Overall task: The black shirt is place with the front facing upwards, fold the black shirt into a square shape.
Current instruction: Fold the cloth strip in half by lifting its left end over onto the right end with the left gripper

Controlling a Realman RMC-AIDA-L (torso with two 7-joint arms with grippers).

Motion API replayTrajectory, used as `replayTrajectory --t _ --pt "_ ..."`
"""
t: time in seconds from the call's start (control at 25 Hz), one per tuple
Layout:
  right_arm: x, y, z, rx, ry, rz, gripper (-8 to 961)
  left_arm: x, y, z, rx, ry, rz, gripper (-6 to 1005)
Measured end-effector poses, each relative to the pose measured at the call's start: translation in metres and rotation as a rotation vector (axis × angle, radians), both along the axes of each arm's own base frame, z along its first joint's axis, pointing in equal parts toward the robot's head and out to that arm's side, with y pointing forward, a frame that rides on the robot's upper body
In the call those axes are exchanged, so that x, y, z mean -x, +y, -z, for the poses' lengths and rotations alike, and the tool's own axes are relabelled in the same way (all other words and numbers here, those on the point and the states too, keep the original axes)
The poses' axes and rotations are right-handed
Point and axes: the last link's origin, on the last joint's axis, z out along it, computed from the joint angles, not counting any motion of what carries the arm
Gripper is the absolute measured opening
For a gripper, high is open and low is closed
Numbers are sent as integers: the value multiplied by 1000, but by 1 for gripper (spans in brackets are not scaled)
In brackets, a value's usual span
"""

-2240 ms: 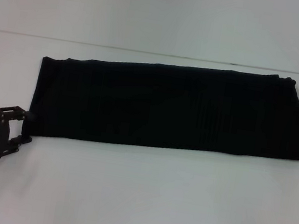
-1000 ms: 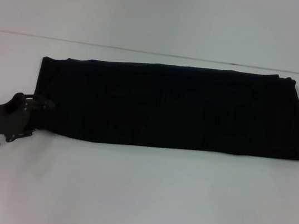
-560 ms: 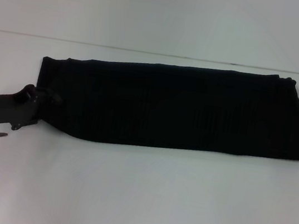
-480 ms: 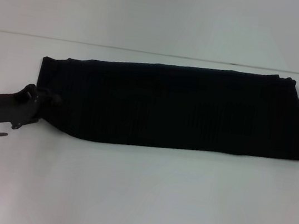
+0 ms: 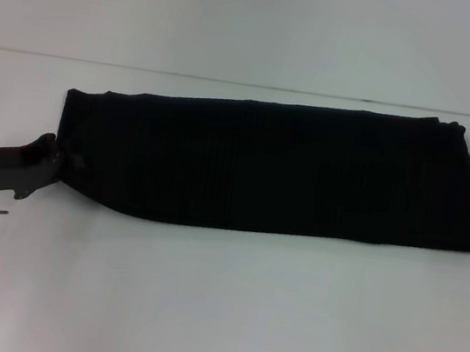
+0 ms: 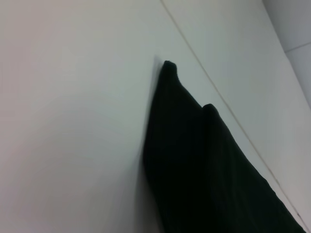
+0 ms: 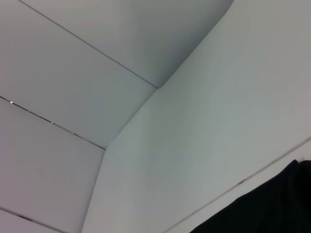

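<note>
Lying folded into a long band, the black shirt (image 5: 280, 169) was spread across the white table (image 5: 224, 307), no lettering visible. The left gripper (image 5: 58, 163) was placed low at the shirt's near left corner, touching the cloth; whether its fingers were closed on the fabric could not be told.

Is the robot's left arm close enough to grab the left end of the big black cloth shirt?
Probably yes: the left gripper already sits at the black shirt's left near corner, nothing between them.
</note>
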Motion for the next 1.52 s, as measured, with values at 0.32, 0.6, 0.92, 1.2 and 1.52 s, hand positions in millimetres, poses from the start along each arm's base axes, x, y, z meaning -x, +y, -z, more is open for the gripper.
replayTrajectory --t 0.32,0.6,0.92,1.2,1.52 --pt "1 3 -1 -8 -17 -5 695 14 -1 -16 -102 59 26 5" --pt "3 7 -5 -10 -30 -8 692 52 -16 -38 -264 62 -137 7" --pt "2 7 0 -5 -24 0 689 75 -37 -49 -371 5 -243 8" --pt "-1 2 3 8 -26 -5 686 33 -22 -48 -308 -93 -33 10" --pt "3 -1 11 31 -16 -30 683 -66 24 -50 -192 -145 328 12"
